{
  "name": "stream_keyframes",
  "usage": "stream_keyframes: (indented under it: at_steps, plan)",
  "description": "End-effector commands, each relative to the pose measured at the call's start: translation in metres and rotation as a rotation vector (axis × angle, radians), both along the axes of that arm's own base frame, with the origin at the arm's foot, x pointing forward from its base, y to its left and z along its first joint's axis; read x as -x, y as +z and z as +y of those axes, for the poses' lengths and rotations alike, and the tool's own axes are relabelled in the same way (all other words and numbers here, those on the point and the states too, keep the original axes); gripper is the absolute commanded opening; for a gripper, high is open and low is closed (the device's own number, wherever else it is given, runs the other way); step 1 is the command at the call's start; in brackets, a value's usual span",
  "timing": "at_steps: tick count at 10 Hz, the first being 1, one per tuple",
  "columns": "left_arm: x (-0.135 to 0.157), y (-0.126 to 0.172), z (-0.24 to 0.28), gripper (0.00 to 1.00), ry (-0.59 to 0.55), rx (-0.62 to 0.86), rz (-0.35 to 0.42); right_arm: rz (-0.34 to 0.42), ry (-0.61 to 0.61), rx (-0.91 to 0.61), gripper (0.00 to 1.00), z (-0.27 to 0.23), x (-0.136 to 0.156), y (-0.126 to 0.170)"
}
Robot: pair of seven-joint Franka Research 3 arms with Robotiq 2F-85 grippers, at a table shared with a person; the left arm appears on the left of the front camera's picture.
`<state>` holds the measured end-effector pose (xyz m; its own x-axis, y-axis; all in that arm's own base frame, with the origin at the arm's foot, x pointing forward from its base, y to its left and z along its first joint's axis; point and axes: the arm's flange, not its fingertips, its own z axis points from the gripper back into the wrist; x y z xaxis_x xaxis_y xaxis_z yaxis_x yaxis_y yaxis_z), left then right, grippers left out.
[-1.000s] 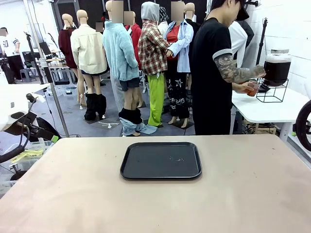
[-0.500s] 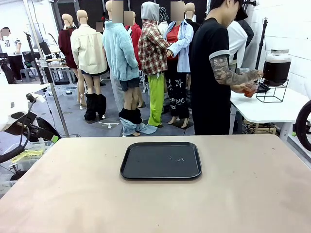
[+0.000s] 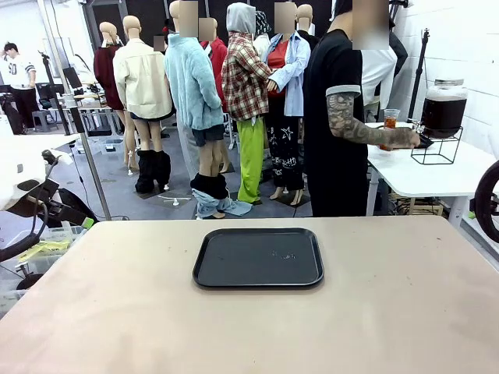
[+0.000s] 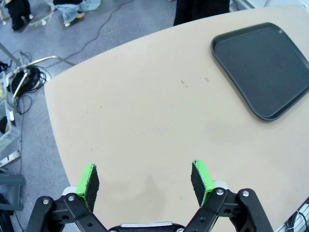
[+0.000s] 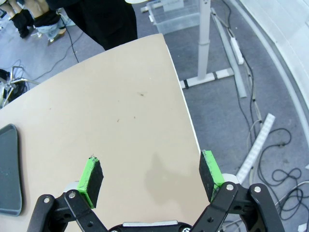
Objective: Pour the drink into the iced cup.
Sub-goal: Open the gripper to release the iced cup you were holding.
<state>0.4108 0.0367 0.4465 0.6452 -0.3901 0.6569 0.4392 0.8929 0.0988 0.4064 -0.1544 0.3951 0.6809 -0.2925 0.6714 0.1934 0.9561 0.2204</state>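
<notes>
Left gripper [image 4: 145, 180] hangs above the table, green pads [image 4: 88, 180] spread wide, nothing between them; right gripper [image 5: 152, 177] hovers the same way, jaws fully apart and empty, both pointing down at the tabletop

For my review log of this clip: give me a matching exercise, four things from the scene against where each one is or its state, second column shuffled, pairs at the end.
Things:
1. black tray
2. dispenser jar
3. left gripper
4. cup of drink

Places or states:
A. on a black wire stand on the white side table
B. open, above bare tabletop
C. beside the person's hand, on the white side table
D. in the middle of the beige table, nothing on it

Pairs: 1-D, 2-A, 3-B, 4-C
</notes>
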Motion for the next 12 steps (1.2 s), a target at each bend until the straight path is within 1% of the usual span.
stream_keyframes:
  at_steps: [1, 12]
  plan:
    - [-0.0006, -0.0002, 0.0006, 1.0, 0.008, -0.002, -0.01, -0.003, 0.0, -0.002, 1.0, -0.0007, 0.0014, -0.0019]
    - [-0.0006, -0.0002, 0.0006, 1.0, 0.008, -0.002, -0.01, -0.003, 0.0, -0.002, 1.0, -0.0007, 0.0014, -0.0019]
